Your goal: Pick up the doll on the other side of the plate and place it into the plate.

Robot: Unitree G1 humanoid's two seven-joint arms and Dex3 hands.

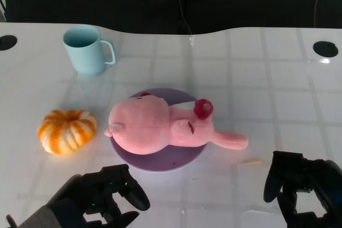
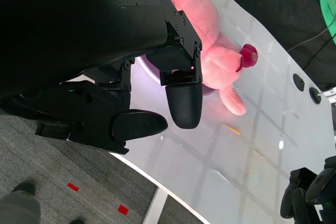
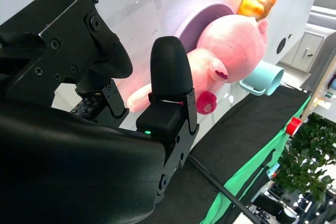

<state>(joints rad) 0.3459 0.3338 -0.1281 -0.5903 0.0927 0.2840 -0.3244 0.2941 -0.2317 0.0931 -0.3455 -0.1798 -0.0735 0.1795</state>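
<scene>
A pink plush doll (image 1: 160, 126) lies across the purple plate (image 1: 176, 163) in the middle of the table, with one limb hanging over the plate's right rim. It also shows in the left wrist view (image 2: 210, 51) and the right wrist view (image 3: 231, 51). My left hand (image 1: 104, 193) sits near the table's front edge, below and left of the plate, fingers apart and holding nothing. My right hand (image 1: 299, 185) is at the front right, apart from the doll, also empty with fingers closed.
A light blue mug (image 1: 85, 49) stands at the back left. An orange-and-white pumpkin (image 1: 67, 130) sits left of the plate. Round holes (image 1: 325, 48) mark the table's far corners. A dark curtain lies beyond the far edge.
</scene>
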